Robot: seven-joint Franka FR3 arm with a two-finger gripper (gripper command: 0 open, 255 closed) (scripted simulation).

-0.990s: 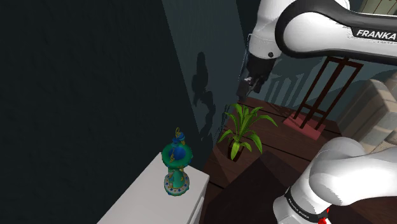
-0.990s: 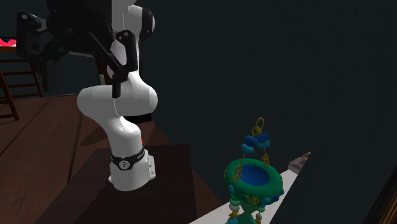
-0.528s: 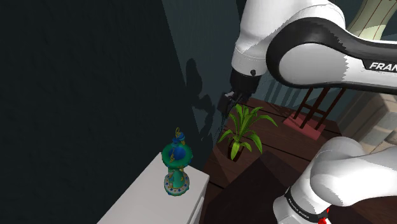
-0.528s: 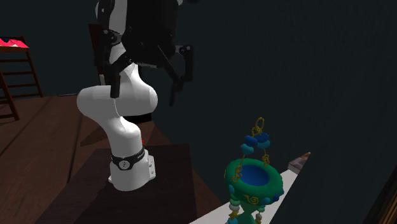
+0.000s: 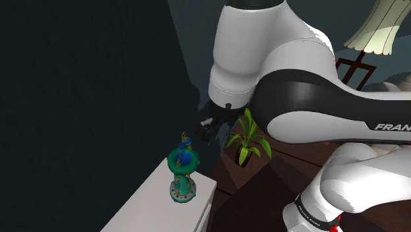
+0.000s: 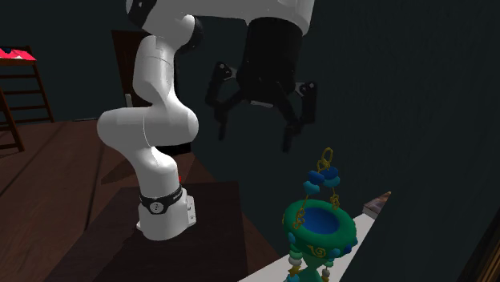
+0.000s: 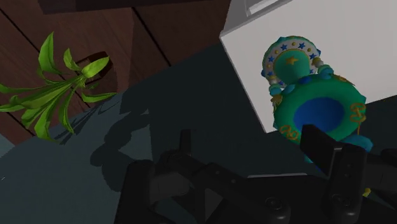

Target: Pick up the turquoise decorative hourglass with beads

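Note:
The turquoise hourglass (image 5: 182, 173) stands upright on a white cabinet top (image 5: 155, 207), with a blue bowl on top, gold curls and strings of beads. In the second exterior view the hourglass (image 6: 319, 228) sits low at the right, and my gripper (image 6: 256, 128) hangs open above it and to its left, apart from it. In the shoulder view the gripper (image 5: 209, 128) is dark, up and to the right of the hourglass. In the wrist view the hourglass (image 7: 312, 108) lies just beyond the right finger (image 7: 318, 147); nothing sits between the fingers of the gripper (image 7: 251, 153).
A potted green plant (image 5: 249, 135) stands on the dark wooden floor behind the cabinet. A dark wall runs close beside the cabinet (image 7: 369, 44). A lit lamp (image 5: 375, 29) and a wooden rack are at the back right. My stand (image 6: 188, 232) is right of the cabinet.
The arm has swung down and toward the shoulder view's left, bringing the open gripper from over the floor by the plant to just above the hourglass. The hourglass has not moved.

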